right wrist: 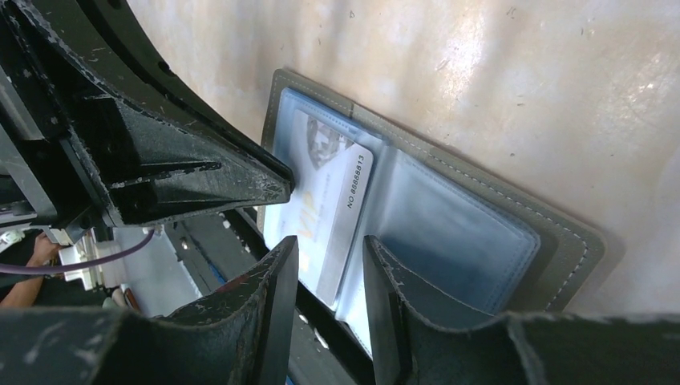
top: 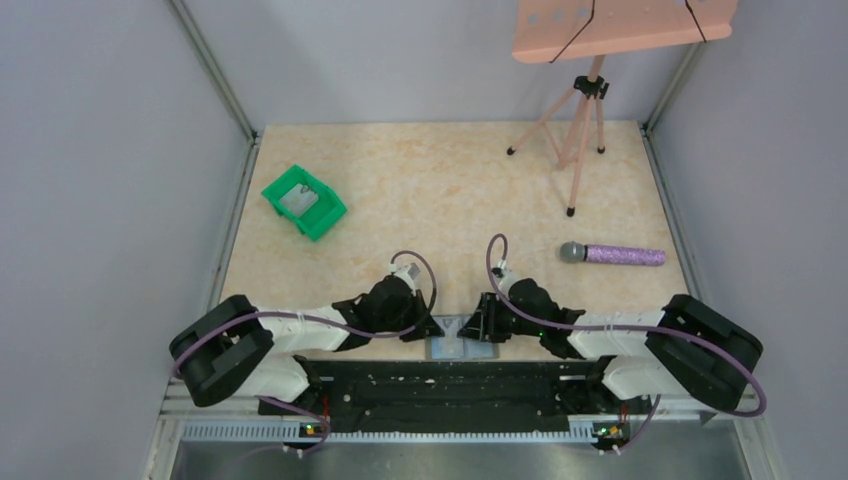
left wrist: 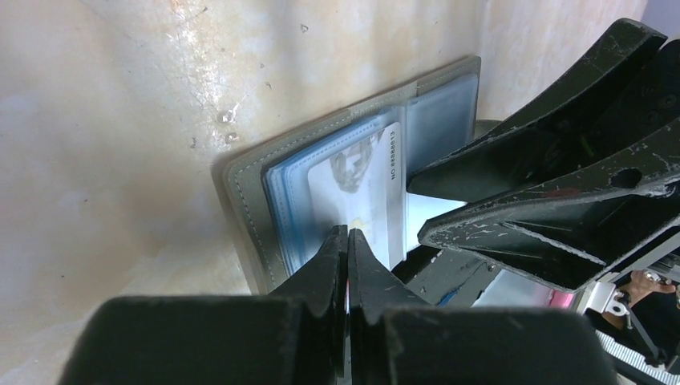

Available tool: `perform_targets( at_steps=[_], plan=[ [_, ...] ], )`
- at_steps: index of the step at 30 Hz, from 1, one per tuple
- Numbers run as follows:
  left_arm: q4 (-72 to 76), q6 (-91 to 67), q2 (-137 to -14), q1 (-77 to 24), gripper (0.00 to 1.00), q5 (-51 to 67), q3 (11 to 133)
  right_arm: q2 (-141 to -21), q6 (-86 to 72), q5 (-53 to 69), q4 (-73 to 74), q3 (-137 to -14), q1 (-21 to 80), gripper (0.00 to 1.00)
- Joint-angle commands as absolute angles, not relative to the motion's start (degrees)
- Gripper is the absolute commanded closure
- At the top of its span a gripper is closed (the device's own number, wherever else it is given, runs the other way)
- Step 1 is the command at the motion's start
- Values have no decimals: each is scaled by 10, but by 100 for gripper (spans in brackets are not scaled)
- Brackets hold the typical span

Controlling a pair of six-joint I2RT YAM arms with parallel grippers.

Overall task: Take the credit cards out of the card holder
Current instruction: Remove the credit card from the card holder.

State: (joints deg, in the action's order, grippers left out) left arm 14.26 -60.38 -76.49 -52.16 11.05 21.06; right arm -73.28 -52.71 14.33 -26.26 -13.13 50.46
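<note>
The grey card holder lies open at the table's near edge, between my two grippers. Its blue-grey clear sleeves face up. A white credit card with a printed number sticks partway out of the left sleeve. My left gripper is shut, its tips pressed on that card's face, and a thin sliver shows between the fingers. My right gripper is open just above the holder's middle. The card's lower end shows in its gap, untouched. In the top view both grippers' tips, left and right, nearly meet.
A green bin with a grey item inside sits at the back left. A purple microphone lies to the right. A pink tripod stands at the back right. A black rail runs along the near edge under the holder.
</note>
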Motion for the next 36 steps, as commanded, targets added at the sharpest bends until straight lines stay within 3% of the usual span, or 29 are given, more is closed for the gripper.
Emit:
perform_targets(
  at_steps=[1, 18, 32, 36],
  plan=[
    [108, -599, -758, -523, 99, 78, 192, -750, -523, 142, -279, -133, 503, 64],
    [27, -592, -688, -523, 96, 74, 231, -655, -533, 122, -203, -162, 504, 65],
    [45, -597, -754, -523, 97, 80, 222, -764, -550, 129, -262, -156, 512, 65],
    [41, -597, -753, -523, 97, 76, 220, -756, -548, 129, -270, -156, 512, 73]
  ],
)
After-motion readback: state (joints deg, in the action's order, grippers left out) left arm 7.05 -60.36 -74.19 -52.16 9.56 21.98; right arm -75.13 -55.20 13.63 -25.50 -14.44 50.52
